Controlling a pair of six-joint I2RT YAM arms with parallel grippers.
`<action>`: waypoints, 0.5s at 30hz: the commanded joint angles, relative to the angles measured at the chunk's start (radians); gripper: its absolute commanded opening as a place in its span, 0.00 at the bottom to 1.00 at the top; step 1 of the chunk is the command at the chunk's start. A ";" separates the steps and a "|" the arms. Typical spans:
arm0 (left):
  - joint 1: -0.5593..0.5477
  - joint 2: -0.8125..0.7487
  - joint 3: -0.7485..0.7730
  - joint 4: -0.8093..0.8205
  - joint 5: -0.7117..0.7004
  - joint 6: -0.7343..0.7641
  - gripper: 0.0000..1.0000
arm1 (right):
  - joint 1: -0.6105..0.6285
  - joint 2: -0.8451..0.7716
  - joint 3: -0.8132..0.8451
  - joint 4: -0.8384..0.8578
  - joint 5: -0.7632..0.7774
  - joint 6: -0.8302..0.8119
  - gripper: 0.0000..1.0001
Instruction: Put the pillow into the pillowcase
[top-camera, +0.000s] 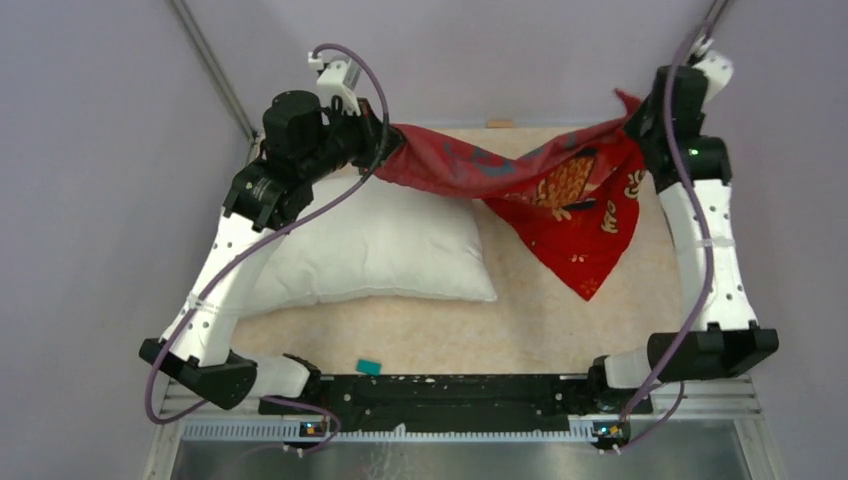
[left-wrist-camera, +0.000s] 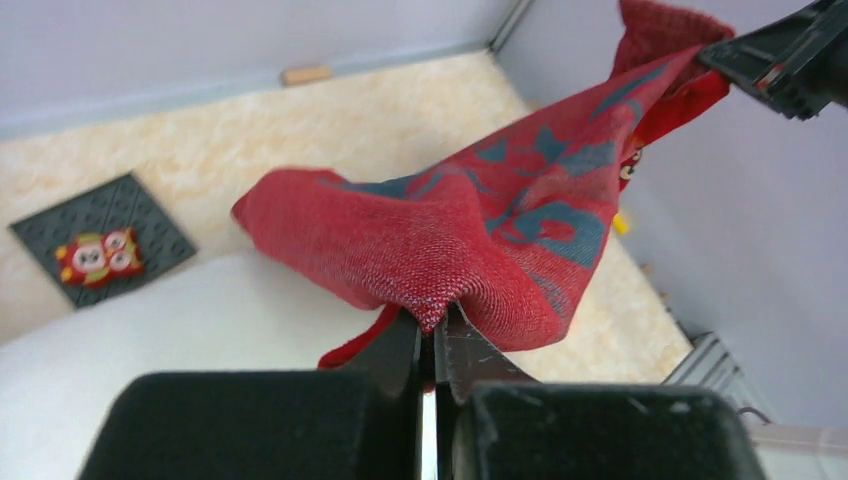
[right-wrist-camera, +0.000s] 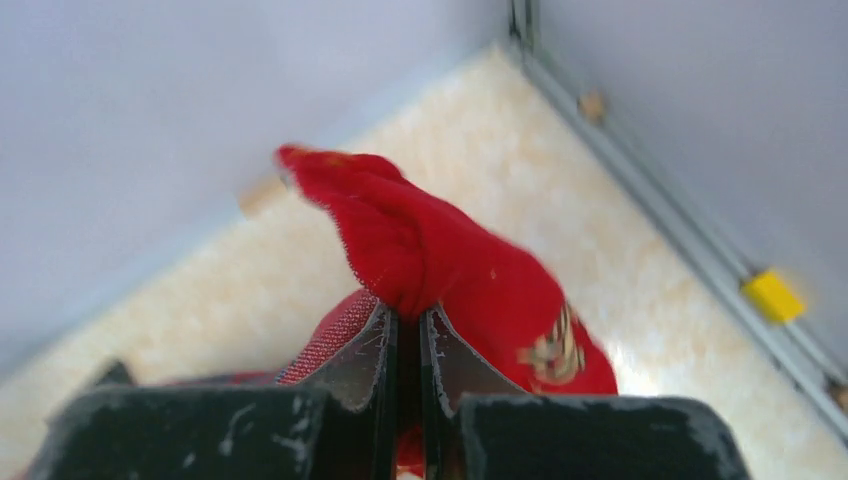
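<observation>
Closest to the arm bases there's a small teal square bit (top-camera: 368, 367) sitting on the speckled beige tabletop (top-camera: 540, 330), well apart from everything else and not in anyone's way.

Next up is the big plump white fabric pillow (top-camera: 375, 250). It's lying flat on the left half of the tabletop, mostly under the left arm and fully outside the case, so none of the actual stuffing has happened yet.

Behind and above it hangs the bright red printed fabric pillowcase (top-camera: 540, 190). It's strung like a hammock between the two arms, with one loose corner drooping down to the tabletop just right of the pillow. The left pincer (left-wrist-camera: 432, 325) is clamped on a bunched fold at the case's left end, and the right pincer (right-wrist-camera: 405, 320) is pinched tight on the right end, up high. My guess is they're lifting it by two points so the cloth spreads out and a mouth can be found. I can't tell whether either grip has one layer or both, though, and no opening shows.

Further back there's a dark grey studded plate (left-wrist-camera: 100, 235) with a little red toy on it beside the pillow, a small wooden block (top-camera: 499, 123) at the far wall, and a yellow block (right-wrist-camera: 772, 296) by the side rail. The left arm over the pillow looks like the real obstacle.
</observation>
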 joint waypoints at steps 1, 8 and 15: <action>-0.001 -0.067 0.119 0.126 0.123 -0.061 0.00 | -0.019 -0.069 0.291 -0.096 0.083 -0.040 0.00; -0.001 -0.145 0.145 0.183 0.257 -0.183 0.00 | -0.020 -0.049 0.668 -0.194 0.156 -0.082 0.00; -0.003 -0.172 0.189 0.166 0.379 -0.206 0.00 | -0.020 -0.143 0.739 -0.134 0.168 -0.131 0.00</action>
